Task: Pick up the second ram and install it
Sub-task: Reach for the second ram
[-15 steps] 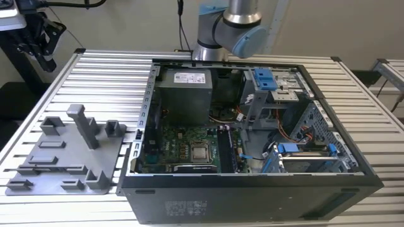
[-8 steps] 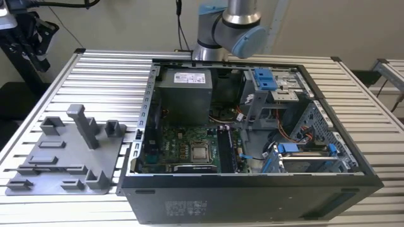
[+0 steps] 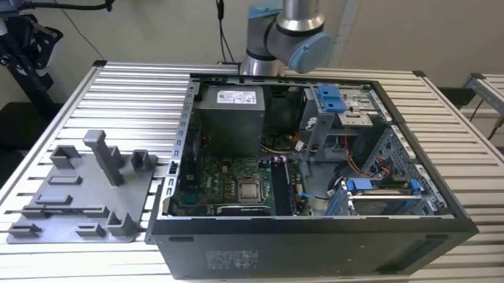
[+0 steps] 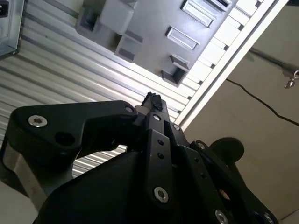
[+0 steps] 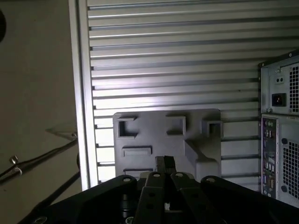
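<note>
My gripper [image 5: 164, 163] hangs high above the table over the grey fixture plate [image 5: 140, 135], its two fingers pressed together with nothing between them. In the second wrist view the gripper [image 4: 153, 100] shows the same shut tips above the plate [image 4: 154, 28]. In the exterior view the plate [image 3: 79, 200] lies to the left of the open computer case [image 3: 315, 227], and no blue strip lies on it. A thin dark strip [image 3: 281, 186] stands on edge in the motherboard's slots right of the processor. I cannot tell whether it is the second ram.
The arm's base joint [image 3: 284, 35] rises behind the case. The case holds a power supply [image 3: 228, 115], blue drive brackets [image 3: 331, 97] and loose cables. Upright posts [image 3: 104, 156] stick up from the fixture plate. The slatted table [image 3: 134, 100] ends close to the plate.
</note>
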Action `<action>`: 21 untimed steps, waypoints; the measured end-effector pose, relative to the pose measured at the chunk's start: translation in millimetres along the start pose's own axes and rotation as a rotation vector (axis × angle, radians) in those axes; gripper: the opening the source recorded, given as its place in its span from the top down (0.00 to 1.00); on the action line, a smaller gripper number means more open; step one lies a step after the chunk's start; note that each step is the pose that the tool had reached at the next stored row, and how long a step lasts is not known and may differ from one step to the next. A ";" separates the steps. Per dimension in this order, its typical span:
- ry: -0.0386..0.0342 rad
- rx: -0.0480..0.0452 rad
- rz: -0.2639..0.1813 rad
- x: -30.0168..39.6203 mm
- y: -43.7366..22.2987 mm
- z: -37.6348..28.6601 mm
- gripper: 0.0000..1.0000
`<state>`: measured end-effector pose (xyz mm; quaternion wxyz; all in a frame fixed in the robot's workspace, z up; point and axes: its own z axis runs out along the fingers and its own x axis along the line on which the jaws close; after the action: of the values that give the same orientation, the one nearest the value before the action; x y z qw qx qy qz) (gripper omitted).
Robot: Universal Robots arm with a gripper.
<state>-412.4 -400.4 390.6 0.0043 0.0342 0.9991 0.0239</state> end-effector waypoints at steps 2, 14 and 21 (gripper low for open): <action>-0.0001 0.0000 0.000 -0.2 -2.4 0.0 0.89; 0.0026 0.0002 0.000 -5.7 -23.2 1.4 0.89; 0.0090 0.0007 0.000 -6.4 -31.5 2.8 0.89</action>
<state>-408.1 -432.1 386.3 -0.0002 0.0343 0.9991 0.0237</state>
